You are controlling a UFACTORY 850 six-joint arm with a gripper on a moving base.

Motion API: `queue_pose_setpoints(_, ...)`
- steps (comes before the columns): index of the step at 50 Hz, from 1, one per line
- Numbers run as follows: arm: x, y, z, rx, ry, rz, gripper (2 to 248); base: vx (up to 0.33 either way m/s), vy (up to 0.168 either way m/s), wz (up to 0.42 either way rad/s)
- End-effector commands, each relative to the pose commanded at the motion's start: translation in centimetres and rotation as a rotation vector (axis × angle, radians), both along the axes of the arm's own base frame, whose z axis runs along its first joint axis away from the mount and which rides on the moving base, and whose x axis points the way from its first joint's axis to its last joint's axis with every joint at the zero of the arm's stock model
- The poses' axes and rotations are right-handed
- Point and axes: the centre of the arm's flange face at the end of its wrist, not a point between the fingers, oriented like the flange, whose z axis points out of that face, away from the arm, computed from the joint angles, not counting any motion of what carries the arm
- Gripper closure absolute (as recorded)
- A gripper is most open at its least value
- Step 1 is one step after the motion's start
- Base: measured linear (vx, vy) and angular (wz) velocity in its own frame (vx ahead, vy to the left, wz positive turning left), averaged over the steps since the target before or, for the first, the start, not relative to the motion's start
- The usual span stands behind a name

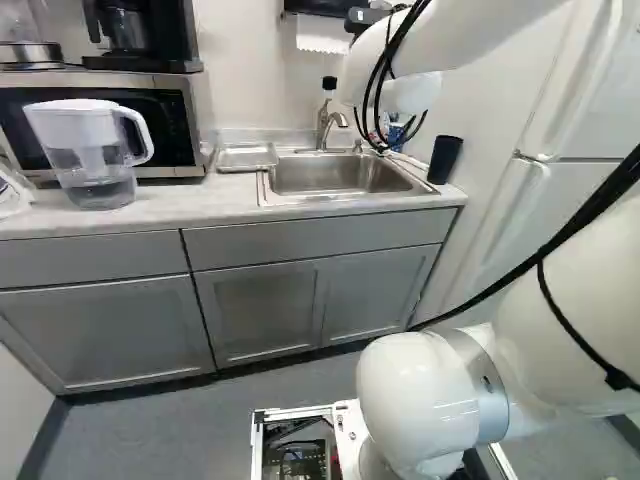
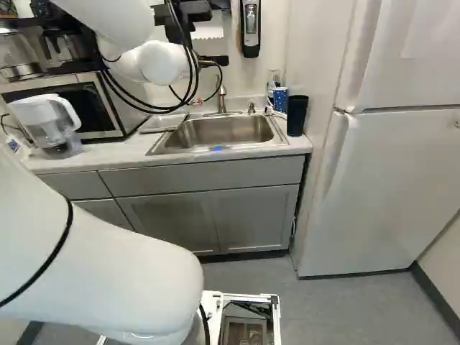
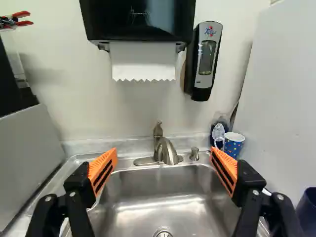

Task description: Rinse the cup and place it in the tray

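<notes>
Fridge walls off the right side, so reach has to come from the near side or left. Bench spans the far wall. Arm extends from near right toward the sink. Microwave sits far left, pitcher in front of it, both outside the wash zone. Sink is set into the bench. Tray lies flat just left of it, probably so a wet cup only travels a short way. End effector is wide, nothing gripped, aimed toward the far wall; reads as pre-grasp. Dark tumbler is upright right of the sink, probably parked there to keep the basin free. Faucet is on the far rim, spout toward the basin, which fixes the rinse spot. Blue patterned cup is upright, far right behind the sink. Likely the target; can't rule out the tumbler. Clear bottle crowds its left side, so finger clearance is the risk.
</notes>
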Motion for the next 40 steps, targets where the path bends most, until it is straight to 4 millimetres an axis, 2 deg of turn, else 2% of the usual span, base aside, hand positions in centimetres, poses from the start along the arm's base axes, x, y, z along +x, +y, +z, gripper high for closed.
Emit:
queue_pose_setpoints(22, 0.0, 0.0, 0.0, 0.0, 0.0, 0.0, 3, 0.123, 0.016, -0.291)
queue_pose_setpoints(40, 0.0, 0.0, 0.0, 0.0, 0.0, 0.0, 3, 0.106, 0.102, -0.036)
